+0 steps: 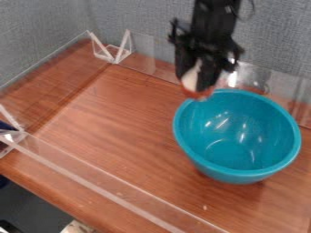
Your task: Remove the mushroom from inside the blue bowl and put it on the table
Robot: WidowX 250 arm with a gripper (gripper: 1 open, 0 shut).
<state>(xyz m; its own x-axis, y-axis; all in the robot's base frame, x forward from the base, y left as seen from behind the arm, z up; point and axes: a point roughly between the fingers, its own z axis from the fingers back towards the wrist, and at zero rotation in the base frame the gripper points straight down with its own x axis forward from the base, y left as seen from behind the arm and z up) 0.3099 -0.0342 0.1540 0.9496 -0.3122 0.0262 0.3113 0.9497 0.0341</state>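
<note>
My gripper (pixel 198 82) hangs from the black arm, pointing down, above the far left rim of the blue bowl (pixel 239 138). It is shut on the mushroom (pixel 195 83), whose cream stem and reddish-orange cap show between the dark fingers. The mushroom is lifted clear of the bowl, over the rim and the table (pixel 109 118) beside it. The bowl's inside is bare teal-blue plastic, and the bowl stands on the right part of the reddish-brown wooden table.
A clear acrylic wall (pixel 97 177) runs along the table's near edge and along the back. Two clear triangular brackets (pixel 112 47) stand at the far left corner. A grey fabric wall (pixel 49 32) lies behind.
</note>
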